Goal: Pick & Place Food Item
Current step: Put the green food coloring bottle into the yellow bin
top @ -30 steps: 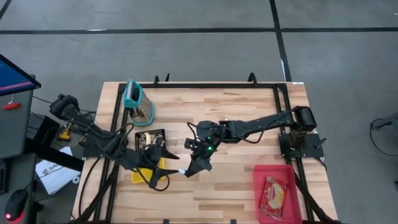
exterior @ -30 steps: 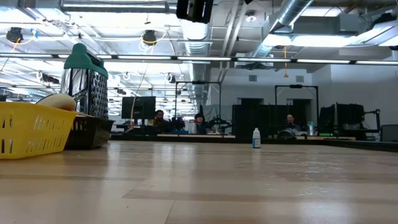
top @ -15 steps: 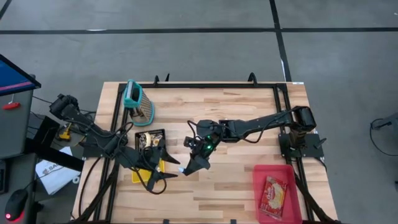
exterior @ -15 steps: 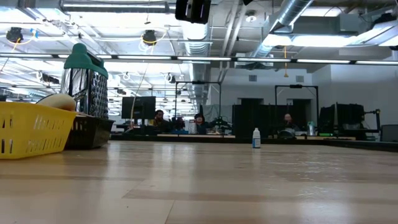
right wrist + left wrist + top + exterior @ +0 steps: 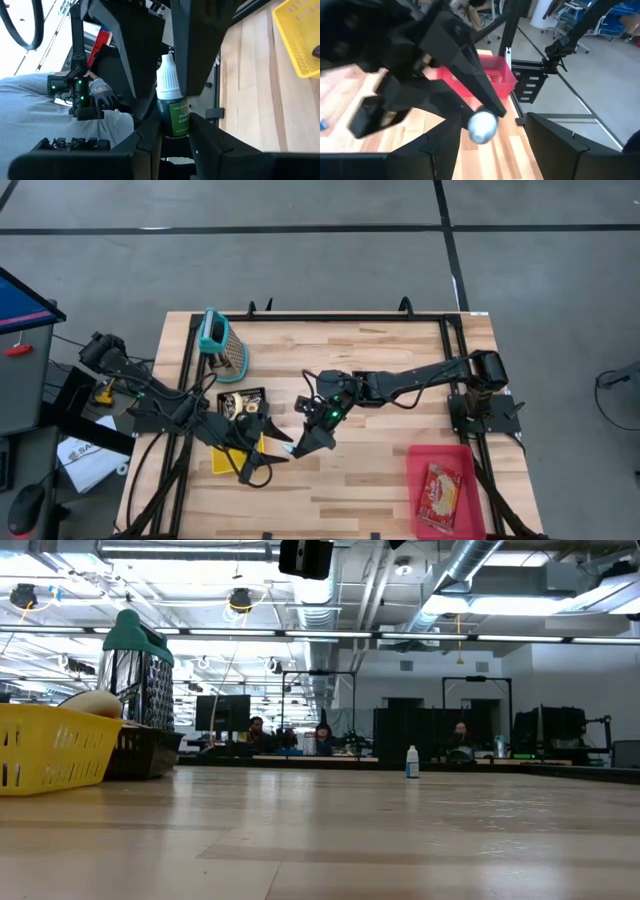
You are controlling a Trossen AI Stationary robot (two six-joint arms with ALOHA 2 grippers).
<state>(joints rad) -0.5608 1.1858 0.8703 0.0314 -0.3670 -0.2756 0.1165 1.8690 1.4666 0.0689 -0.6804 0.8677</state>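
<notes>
Lengthwise between pincers, bottle.

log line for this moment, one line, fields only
phase: handover mid-air | right gripper: shut on small green dropper bottle | left gripper: open around bottle tip | yellow basket: under left arm | red tray: packet inside

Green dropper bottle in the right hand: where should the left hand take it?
Grip the bottle by its white cap, the free end jutting past the right hand, which clamps the green body. Bring the open left hand end-on, a finger each side.
</notes>
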